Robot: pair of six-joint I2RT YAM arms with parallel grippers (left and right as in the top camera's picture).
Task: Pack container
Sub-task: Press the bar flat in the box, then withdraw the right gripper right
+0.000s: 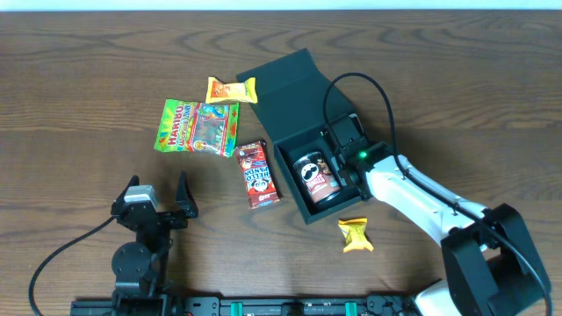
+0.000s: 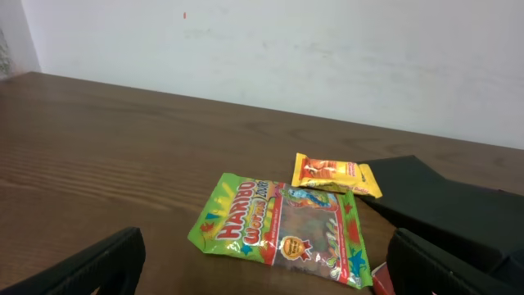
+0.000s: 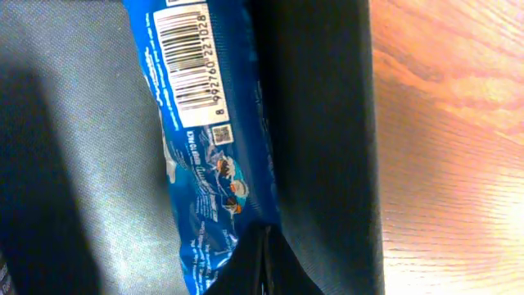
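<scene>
With the right gripper [image 3: 260, 264] closed tight beside the blue packet [image 3: 196, 123] in the container [image 3: 319, 123], left gripper [image 2: 266, 262] spread wide, that packet's best nudged flat along the wall tbh.

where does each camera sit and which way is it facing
overhead: above the table, looking straight down; both arms, left gripper and right gripper show.
left wrist: low by the table, facing the far wall past the Haribo bag; its open fingers frame the bottom.
right wrist: inside the container, close on a blue packet; shut fingertips at bottom.
shared: overhead and left wrist both show the Haribo bag.
</scene>
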